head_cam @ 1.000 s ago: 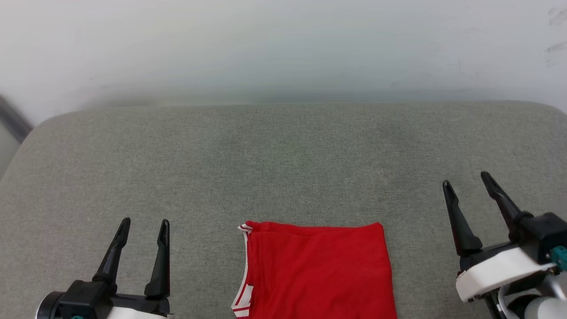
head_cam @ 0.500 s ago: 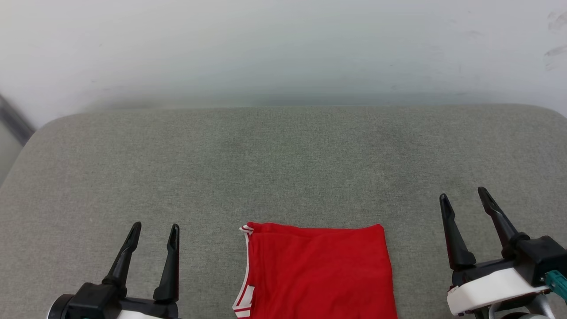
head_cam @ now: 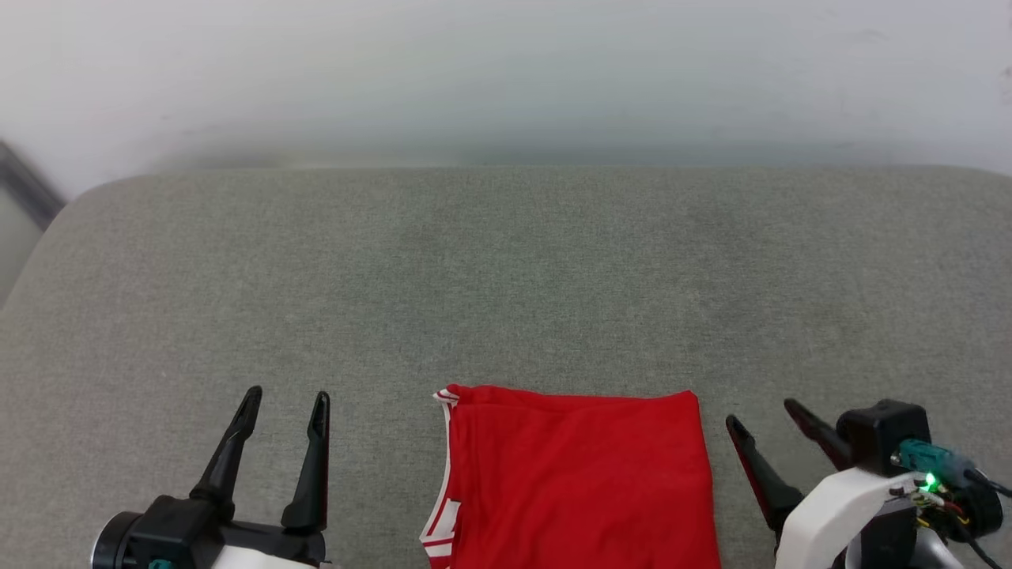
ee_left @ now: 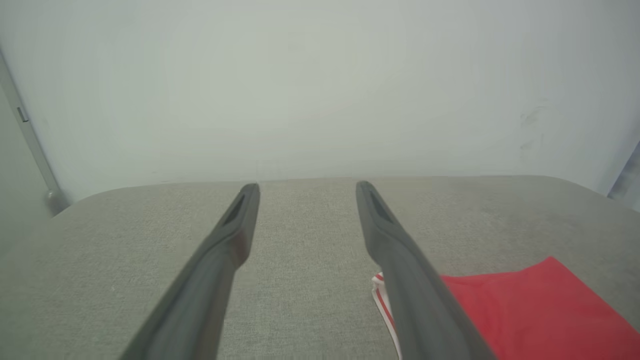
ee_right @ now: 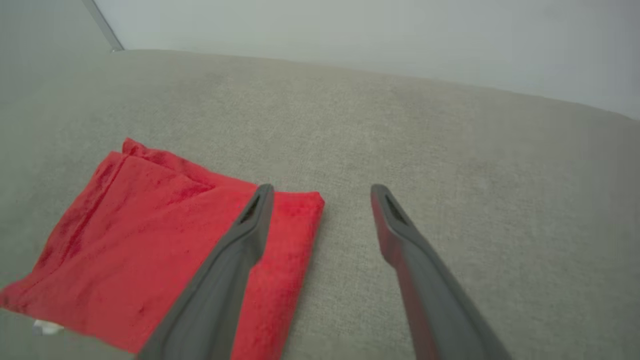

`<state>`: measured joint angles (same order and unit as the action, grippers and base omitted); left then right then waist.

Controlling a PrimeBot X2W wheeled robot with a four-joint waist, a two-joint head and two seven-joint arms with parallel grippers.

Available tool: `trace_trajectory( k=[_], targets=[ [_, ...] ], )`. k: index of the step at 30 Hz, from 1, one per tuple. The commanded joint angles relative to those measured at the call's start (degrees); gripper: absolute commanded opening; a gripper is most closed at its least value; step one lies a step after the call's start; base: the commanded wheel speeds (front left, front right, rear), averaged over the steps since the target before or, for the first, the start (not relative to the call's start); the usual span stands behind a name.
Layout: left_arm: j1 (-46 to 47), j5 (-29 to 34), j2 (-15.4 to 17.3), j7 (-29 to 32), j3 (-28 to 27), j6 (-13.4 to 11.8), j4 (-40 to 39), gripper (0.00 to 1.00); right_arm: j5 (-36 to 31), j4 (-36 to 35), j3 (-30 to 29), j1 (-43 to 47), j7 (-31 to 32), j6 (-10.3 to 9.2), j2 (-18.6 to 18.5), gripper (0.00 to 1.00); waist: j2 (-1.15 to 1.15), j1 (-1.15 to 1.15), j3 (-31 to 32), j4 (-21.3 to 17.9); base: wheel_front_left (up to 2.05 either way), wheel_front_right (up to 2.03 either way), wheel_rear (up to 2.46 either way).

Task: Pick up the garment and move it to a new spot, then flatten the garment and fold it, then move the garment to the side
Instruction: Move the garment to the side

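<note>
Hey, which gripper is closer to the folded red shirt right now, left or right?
Right. The right gripper sits open just off the right edge of the garment, not gripping it. The left gripper, also open, stands farther away, off the striped-trim left edge.

Padded grey bench: broad bare fabric across the far and middle part, so there is room to pass on either side. The one low obstacle is the folded red garment at near centre, lying flat. Left gripper is near-left, jaws apart, with a strip of bare fabric between it and the garment's striped edge. Right gripper is just beside the garment's right edge, jaws apart, narrow gap. In the right wrist view one finger overlaps the cloth; can't tell if it touches. White wall closes off the far side. Dark slanted rail at far-left corner.
</note>
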<state>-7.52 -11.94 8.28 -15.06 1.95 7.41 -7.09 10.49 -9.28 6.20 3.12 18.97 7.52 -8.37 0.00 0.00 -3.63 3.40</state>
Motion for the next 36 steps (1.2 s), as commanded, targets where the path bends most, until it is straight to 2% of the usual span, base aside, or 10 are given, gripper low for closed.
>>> trace_trajectory(
  k=[1,3,8,12,17,26,27,28,29,36],
  targets=[
    [1.1,-0.2,-0.1,-0.1,0.2,0.1,0.0,1.0,1.0,-1.0,0.0,0.7,3.4,-0.05,-0.3,1.0,0.0,0.0,-0.9,0.6,0.0,0.0,0.0],
    [1.6,-0.3,-0.2,-0.1,0.5,0.1,0.2,1.0,2.1,-3.2,0.4,0.2,10.1,-0.04,-1.3,1.0,0.0,0.0,-1.8,1.2,0.0,0.0,0.0],
    [3.2,-0.4,0.0,-0.1,1.7,0.1,1.0,1.0,2.9,-5.9,-1.6,-0.9,26.6,-0.04,0.3,1.0,0.0,0.0,-4.2,3.1,0.0,0.0,0.0],
    [4.5,-0.8,-0.2,-0.1,2.6,0.1,1.6,1.0,3.3,-4.9,-3.1,-1.9,33.9,-0.04,2.6,1.0,0.0,0.0,-5.7,5.0,0.0,0.0,0.0],
    [5.9,-1.2,-0.2,-0.1,3.7,0.1,2.3,1.0,3.2,-1.4,-3.8,-3.3,38.2,-0.04,4.1,1.0,0.0,0.0,-7.3,7.5,0.0,0.0,0.0],
    [6.8,-1.5,-0.3,-0.1,4.6,0.1,3.0,1.0,2.5,6.0,-2.7,-3.5,38.6,-0.04,5.1,1.0,0.0,0.0,-8.2,10.0,0.0,0.0,0.0],
    [6.8,-1.5,-0.3,-0.1,4.6,0.1,3.0,1.0,2.5,6.8,-2.1,-3.4,38.4,-0.04,5.1,0.93,0.0,0.0,-8.1,10.1,0.0,0.0,0.0],
    [6.7,-1.5,-0.4,-0.1,4.6,0.1,3.1,1.0,2.4,7.3,-1.6,-3.4,37.7,-0.03,4.9,0.38,0.0,0.0,-8.1,10.1,0.0,0.0,0.0],
    [6.6,-1.4,-0.4,-0.1,4.5,0.1,3.2,1.0,2.3,7.8,-1.3,-3.8,37.0,-0.03,4.6,0.0,0.0,0.0,-7.9,10.0,0.0,0.0,0.0],
    [5.8,-1.0,-0.5,-0.1,4.4,0.1,2.5,1.0,-0.3,8.3,3.7,-9.3,32.3,-0.08,-1.0,0.0,0.0,0.0,-7.2,5.9,0.0,0.0,0.0]
  ],
)
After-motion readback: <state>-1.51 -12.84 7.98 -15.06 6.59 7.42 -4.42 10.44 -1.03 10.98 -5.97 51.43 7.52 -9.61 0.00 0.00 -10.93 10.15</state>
